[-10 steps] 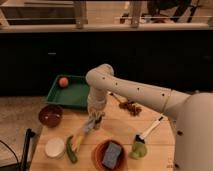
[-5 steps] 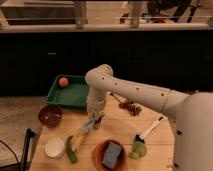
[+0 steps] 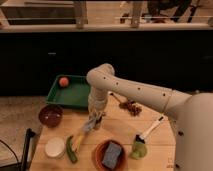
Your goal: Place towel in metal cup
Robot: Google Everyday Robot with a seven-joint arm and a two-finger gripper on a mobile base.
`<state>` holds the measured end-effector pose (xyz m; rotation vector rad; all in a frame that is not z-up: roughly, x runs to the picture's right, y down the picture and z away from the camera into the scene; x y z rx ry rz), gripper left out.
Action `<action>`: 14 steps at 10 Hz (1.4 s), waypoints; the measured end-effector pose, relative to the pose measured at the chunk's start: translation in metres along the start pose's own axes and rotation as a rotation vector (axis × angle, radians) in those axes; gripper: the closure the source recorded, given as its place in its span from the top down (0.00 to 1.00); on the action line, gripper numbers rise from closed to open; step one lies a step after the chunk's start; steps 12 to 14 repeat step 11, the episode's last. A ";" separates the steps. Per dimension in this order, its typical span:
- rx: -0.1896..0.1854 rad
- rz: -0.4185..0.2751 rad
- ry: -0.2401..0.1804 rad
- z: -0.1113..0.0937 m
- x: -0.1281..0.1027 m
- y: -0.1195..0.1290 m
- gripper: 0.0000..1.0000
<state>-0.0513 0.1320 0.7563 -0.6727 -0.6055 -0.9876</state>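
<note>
Well, hand (image 3: 95, 119): at the end of the smooth white arm, pointing down over the middle of the worktop (image 3: 120, 127); whether it grips cannot be told.
Towel (image 3: 89, 126): limp, crumpled blue-grey cloth right at the hand's tip, trailing towards the front-left corner.
Worktop: pale wood.
Back-left corner: green rectangular tray (image 3: 75, 96) holding a round orange ball (image 3: 63, 81).
Left edge: round dark-red bowl (image 3: 51, 115); round white dish (image 3: 54, 147) nearer the front.
Front edge: curved green vegetable (image 3: 72, 149) near the towel; brown bowl (image 3: 97, 152) carrying a blue sponge (image 3: 112, 155).
</note>
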 end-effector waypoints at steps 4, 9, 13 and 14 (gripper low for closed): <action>0.017 0.028 0.028 -0.003 0.018 -0.004 0.77; 0.031 0.056 0.028 0.000 0.039 -0.006 0.80; 0.032 0.060 0.022 0.003 0.040 -0.005 0.80; 0.032 0.060 0.022 0.003 0.040 -0.005 0.80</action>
